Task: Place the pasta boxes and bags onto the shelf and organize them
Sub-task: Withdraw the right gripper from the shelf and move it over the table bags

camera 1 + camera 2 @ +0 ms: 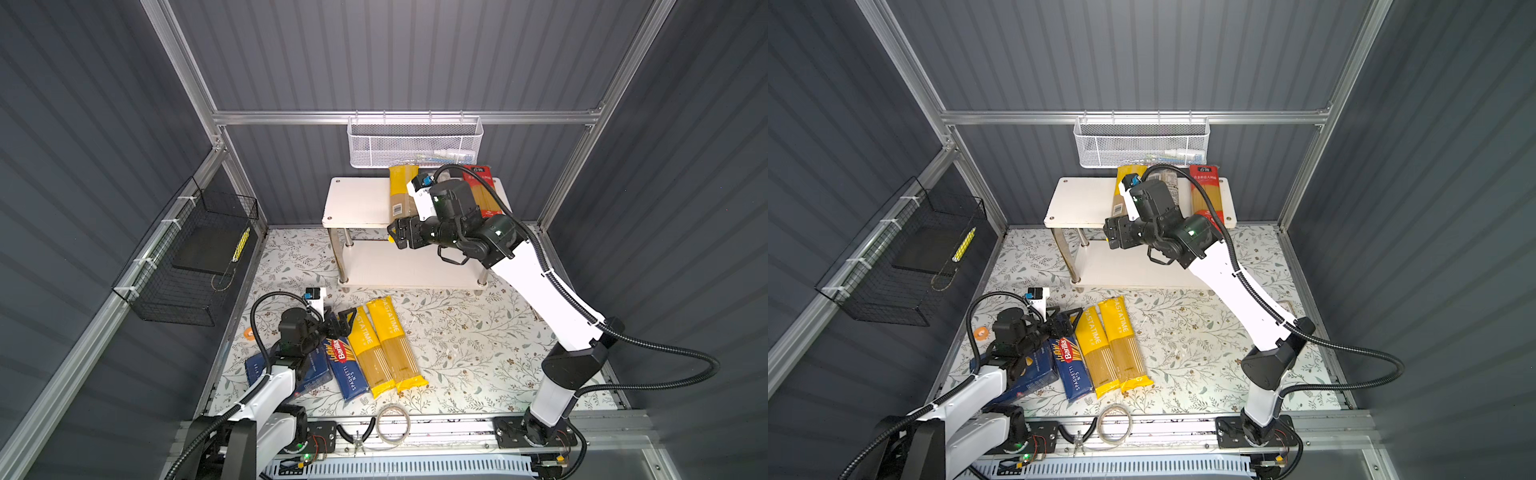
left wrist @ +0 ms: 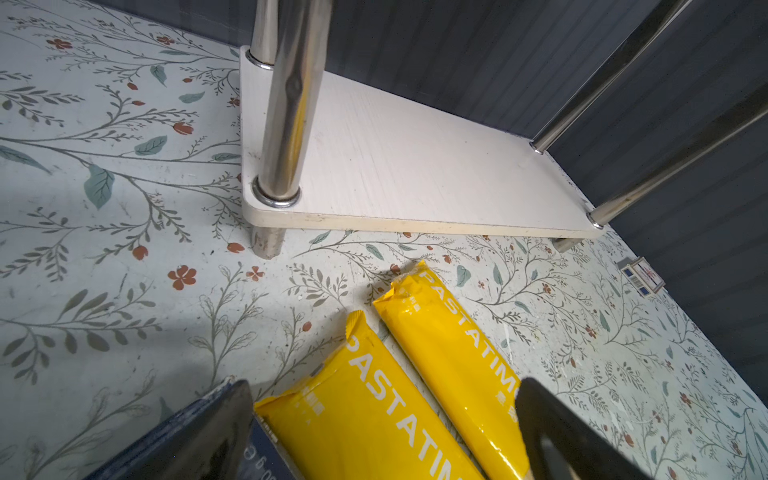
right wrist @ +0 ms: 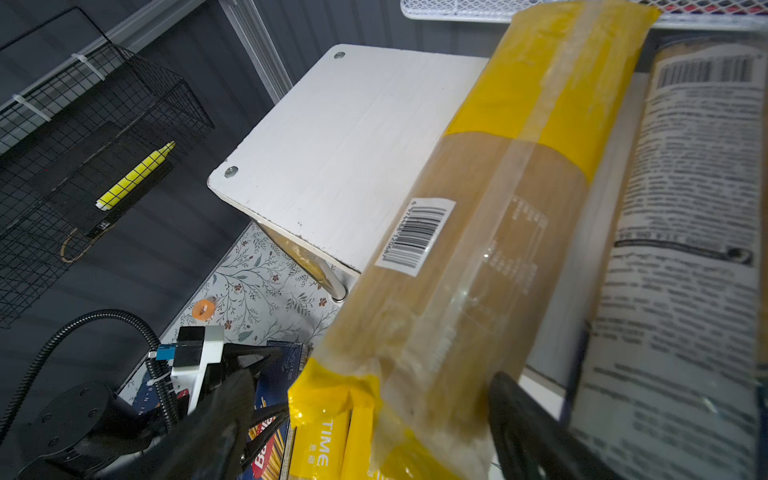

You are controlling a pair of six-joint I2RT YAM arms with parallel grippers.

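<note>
from left to right, in both top views. a black wire basket (image 1: 183, 266) hangs on the left wall. near the front, your left gripper (image 1: 344, 322) sits low over the flowered table (image 1: 478, 353), jaws open and holding nothing. the wide blue box (image 1: 320, 374) lies partly under that arm. the narrow spaghetti box (image 1: 348, 372) is just beside it, then the first yellow bag (image 1: 371, 353) and the second yellow bag (image 1: 395, 345), side by side, all on the table. in the left wrist view one finger (image 2: 216, 432) stands over a blue box end, and both bags show between the fingers. at the back stands the white shelf (image 1: 357, 199), under a white mesh basket (image 1: 415, 145). on its top board you find the third yellow bag (image 1: 401, 187), overhanging the front edge, then the clear bag (image 3: 702, 187) with a printed label, then the red bag (image 1: 478, 173). your right gripper (image 1: 394, 236) straddles the third yellow bag's near end, jaws spread wide. the right wrist view shows a gap beside one finger (image 3: 224, 415), so the bag is not clamped.
</note>
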